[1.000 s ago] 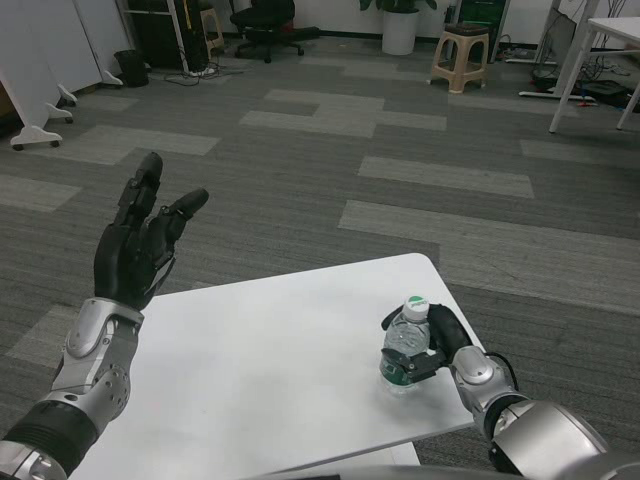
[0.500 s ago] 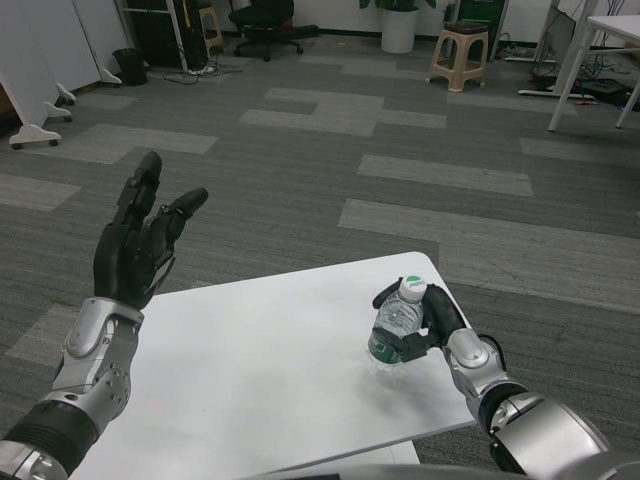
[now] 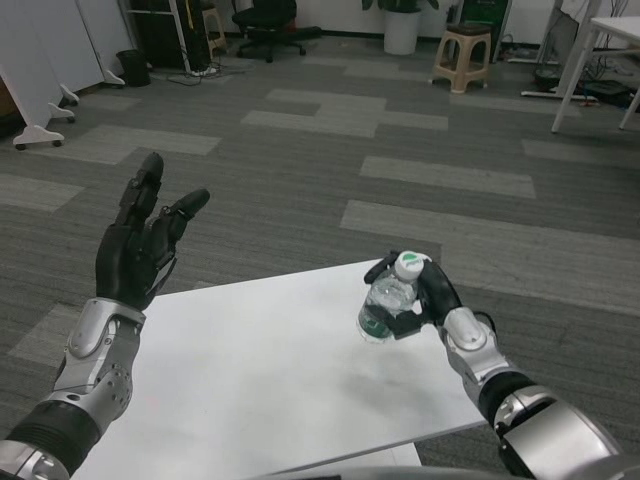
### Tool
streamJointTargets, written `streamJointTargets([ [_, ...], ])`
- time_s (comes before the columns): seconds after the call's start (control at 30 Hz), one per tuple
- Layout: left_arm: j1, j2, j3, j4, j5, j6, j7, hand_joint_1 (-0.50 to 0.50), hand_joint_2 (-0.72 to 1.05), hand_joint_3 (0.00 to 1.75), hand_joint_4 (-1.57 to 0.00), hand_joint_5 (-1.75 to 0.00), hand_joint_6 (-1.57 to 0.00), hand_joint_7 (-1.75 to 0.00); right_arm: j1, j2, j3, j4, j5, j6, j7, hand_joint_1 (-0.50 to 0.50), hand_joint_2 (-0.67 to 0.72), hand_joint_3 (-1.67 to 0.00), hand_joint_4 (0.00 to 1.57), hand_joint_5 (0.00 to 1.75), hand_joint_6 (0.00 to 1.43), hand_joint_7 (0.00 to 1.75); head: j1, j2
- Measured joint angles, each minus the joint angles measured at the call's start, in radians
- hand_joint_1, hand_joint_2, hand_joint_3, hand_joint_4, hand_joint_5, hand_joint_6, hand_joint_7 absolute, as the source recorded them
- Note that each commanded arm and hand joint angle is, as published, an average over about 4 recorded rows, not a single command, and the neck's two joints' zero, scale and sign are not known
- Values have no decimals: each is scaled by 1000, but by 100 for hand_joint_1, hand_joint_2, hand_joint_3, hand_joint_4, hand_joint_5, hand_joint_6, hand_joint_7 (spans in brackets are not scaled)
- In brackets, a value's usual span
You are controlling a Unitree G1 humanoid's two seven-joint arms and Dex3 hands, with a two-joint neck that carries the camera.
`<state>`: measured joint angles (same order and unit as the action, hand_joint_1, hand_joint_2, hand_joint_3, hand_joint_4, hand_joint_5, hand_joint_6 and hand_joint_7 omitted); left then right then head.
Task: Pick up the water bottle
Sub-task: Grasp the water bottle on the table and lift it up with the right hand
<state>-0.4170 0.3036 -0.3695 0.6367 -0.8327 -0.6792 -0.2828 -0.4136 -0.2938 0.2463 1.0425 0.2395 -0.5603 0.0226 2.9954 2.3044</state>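
Observation:
A small clear water bottle (image 3: 385, 303) with a white cap and a green label band is gripped by my right hand (image 3: 423, 293), whose fingers wrap its body. The bottle is tilted, cap up and to the right, and hangs just above the far right part of the white table (image 3: 260, 370). My left hand (image 3: 140, 235) is raised over the table's far left corner, fingers spread, holding nothing.
Grey carpet with lighter patches lies beyond the table's far edge. A beige stool (image 3: 461, 55), a black office chair (image 3: 268, 20) and a white desk leg (image 3: 572, 62) stand far back in the room.
My right hand has lifted the bottle off the table and carried it up and to the left, tilting it. The left hand has stayed raised in place.

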Motion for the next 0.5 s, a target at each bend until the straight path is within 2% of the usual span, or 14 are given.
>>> streamJointTargets([
  [0.13, -5, 0, 0, 11, 0, 0, 0, -50, 103, 35, 0, -82, 0, 0, -1, -10, 0, -67, 0, 0, 2, -42, -60, -159, 151, 165, 128, 161, 1, -5],
  [0.5, -13, 1, 0, 27, -2, 0, 0, -50, 100, 35, 0, -82, 0, 0, -6, -10, 28, -175, 0, 1, 2, -42, -60, -159, 151, 165, 128, 161, 8, -5],
])
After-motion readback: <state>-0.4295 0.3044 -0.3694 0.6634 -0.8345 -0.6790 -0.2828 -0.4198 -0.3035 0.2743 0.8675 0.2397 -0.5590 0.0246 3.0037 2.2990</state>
